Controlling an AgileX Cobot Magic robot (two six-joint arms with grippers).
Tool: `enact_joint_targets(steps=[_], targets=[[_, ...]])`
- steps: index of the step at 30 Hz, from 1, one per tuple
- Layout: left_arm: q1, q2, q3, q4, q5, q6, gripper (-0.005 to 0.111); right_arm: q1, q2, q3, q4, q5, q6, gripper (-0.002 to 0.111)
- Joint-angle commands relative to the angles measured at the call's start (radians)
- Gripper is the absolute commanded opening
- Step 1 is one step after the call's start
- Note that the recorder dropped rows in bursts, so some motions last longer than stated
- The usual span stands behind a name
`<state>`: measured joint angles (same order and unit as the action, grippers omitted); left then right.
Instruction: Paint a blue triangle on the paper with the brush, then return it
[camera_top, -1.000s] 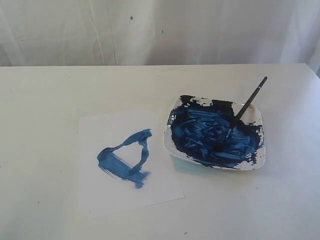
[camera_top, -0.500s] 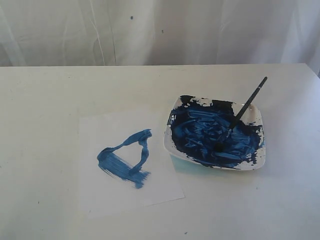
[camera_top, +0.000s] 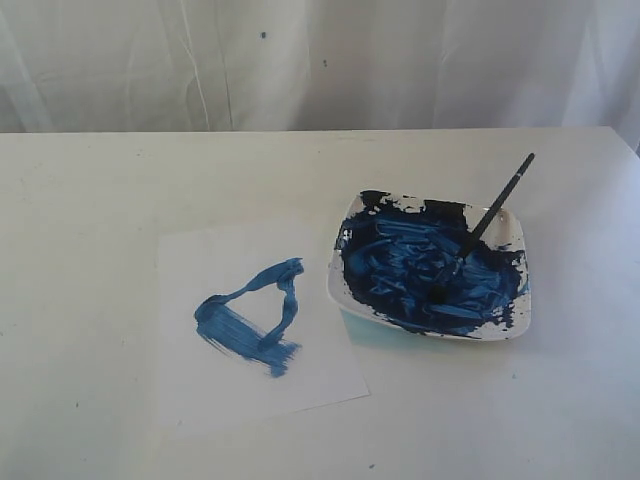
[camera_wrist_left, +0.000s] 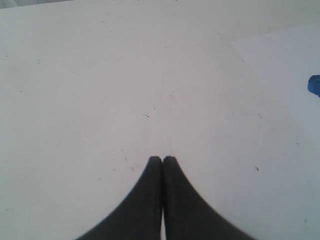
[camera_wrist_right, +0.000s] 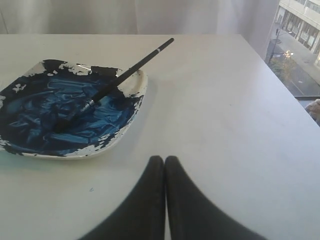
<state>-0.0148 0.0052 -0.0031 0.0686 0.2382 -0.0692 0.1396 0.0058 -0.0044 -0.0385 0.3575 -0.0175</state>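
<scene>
Brush (camera_top: 486, 223) lies returned in the paint dish (camera_top: 510, 236), bristle end down in the blue paint and handle propped on the rim, pointing toward the far right corner of the table (camera_top: 100, 200). The dish sits near the table's right edge. The paper (camera_top: 250, 385) lies flat just beside the dish, toward the table's middle, and carries the blue triangle (camera_top: 240, 335). The left end effector (camera_wrist_left: 162, 159) has its jaws pressed together on nothing, over bare table beside the paper. The right end effector (camera_wrist_right: 164, 159) is likewise closed and empty, apart from the dish.
</scene>
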Motion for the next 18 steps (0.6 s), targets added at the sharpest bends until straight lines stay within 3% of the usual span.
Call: enact_joint_targets(steps=[1,9,13,18], targets=[[0.002,-0.005,0.003,-0.008,0.007,-0.001,0.000,0.001,-0.006,0.004,0.001,-0.006,-0.006,0.000],[0.002,-0.005,0.003,-0.008,0.007,-0.001,0.000,-0.004,-0.006,0.004,0.001,-0.006,-0.006,0.000],[0.002,-0.005,0.003,-0.008,0.007,-0.001,0.000,-0.070,-0.006,0.004,0.001,-0.006,-0.006,0.000],[0.002,-0.005,0.003,-0.008,0.007,-0.001,0.000,-0.082,-0.006,0.004,0.001,-0.006,-0.006,0.000]])
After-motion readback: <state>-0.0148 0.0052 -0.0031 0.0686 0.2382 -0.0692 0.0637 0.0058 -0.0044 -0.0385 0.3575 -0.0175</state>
